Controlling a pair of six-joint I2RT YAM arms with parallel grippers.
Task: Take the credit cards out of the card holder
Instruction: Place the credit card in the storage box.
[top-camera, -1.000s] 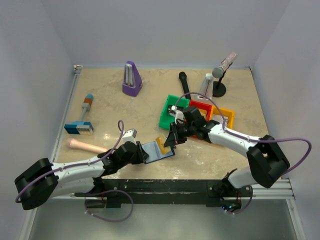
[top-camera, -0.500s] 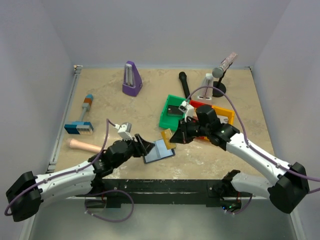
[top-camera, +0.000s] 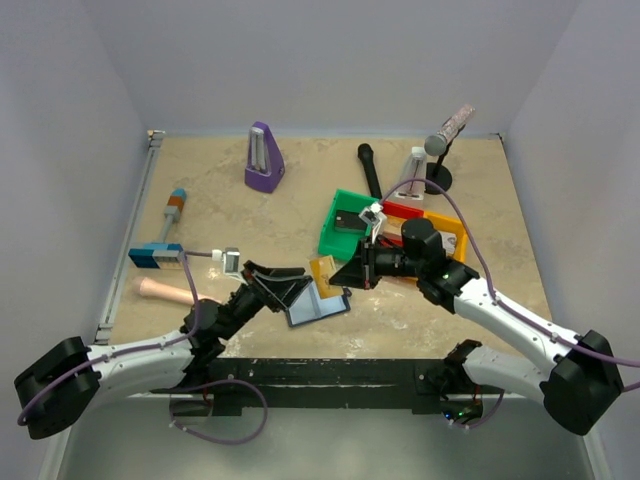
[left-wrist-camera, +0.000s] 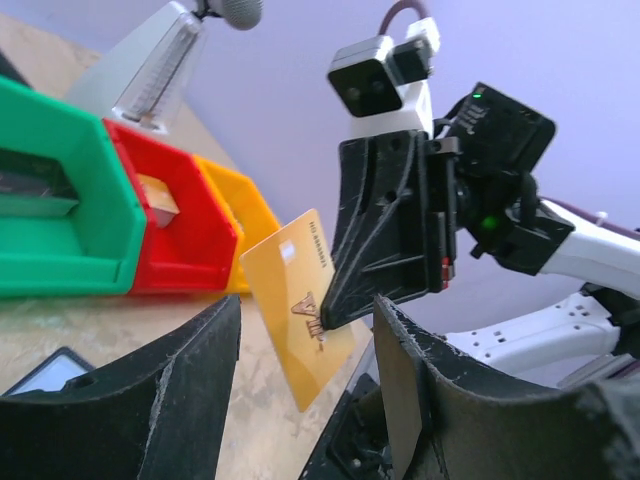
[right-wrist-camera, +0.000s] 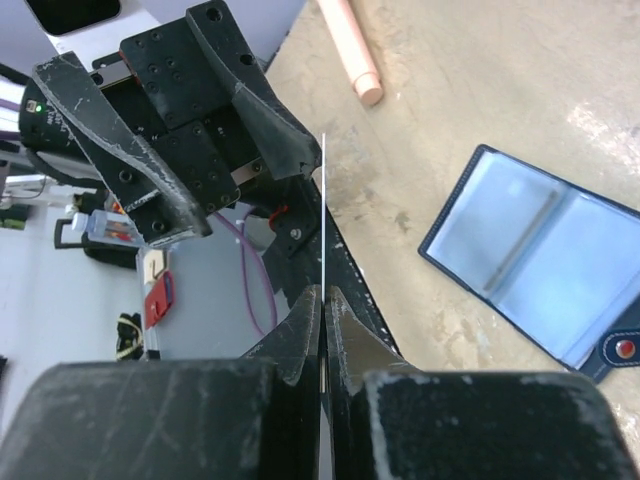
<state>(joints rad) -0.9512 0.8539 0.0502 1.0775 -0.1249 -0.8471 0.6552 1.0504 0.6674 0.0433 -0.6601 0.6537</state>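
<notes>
Right fingers (right-wrist-camera: 316, 305): I had them pinched shut on a gold credit card (left-wrist-camera: 290, 300), held clear of the table (top-camera: 300, 210)
Left fingers (top-camera: 288, 283): mine stood open, empty
Card holder (right-wrist-camera: 540, 250): lay open on the table

I run two arms, the left arm (top-camera: 140, 350) and the right arm (top-camera: 505, 312), both smooth white shells between chunky black joints. A purple cable (right-wrist-camera: 248, 280) trails along each. The left end effector (top-camera: 288, 283) has matte black fingers (left-wrist-camera: 190, 400) scuffed grey at the edges, and a plate dotted with screw holes. The right end effector (right-wrist-camera: 322, 296) is black too, with a small green light (left-wrist-camera: 478, 96) and a white-and-grey camera (left-wrist-camera: 375, 75).
</notes>
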